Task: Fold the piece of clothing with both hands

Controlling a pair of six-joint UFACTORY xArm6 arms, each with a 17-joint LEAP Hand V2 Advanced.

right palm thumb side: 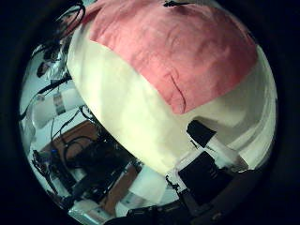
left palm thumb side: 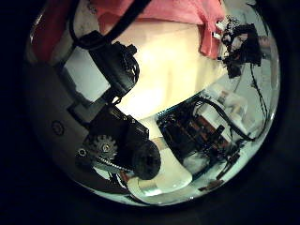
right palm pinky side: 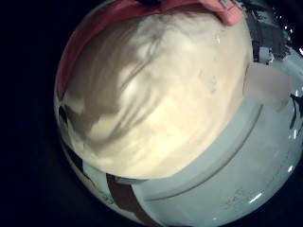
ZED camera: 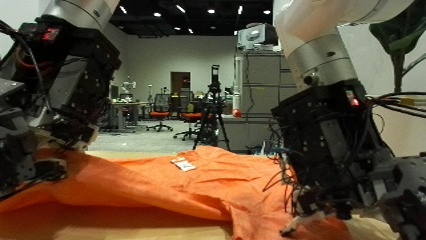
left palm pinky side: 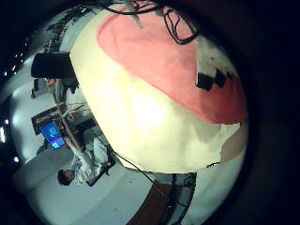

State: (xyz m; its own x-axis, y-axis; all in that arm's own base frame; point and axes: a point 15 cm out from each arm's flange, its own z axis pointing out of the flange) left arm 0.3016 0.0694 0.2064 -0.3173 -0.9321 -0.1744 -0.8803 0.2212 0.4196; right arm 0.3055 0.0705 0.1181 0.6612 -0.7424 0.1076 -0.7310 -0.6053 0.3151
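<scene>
Orange garment (ZED camera: 173, 180), rumpled on table (ZED camera: 80, 222), long axis seemingly crosswise

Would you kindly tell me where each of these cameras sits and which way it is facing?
Outside view: low at the table, facing both arms; left hand, right hand, orange garment.
Left little finger side: left palm, over garment on the table.
Left thumb side: left palm; its own fingers show.
Right little finger side: right palm, close over the table.
Right thumb side: right palm; garment, own fingers.
All share the garment.
</scene>
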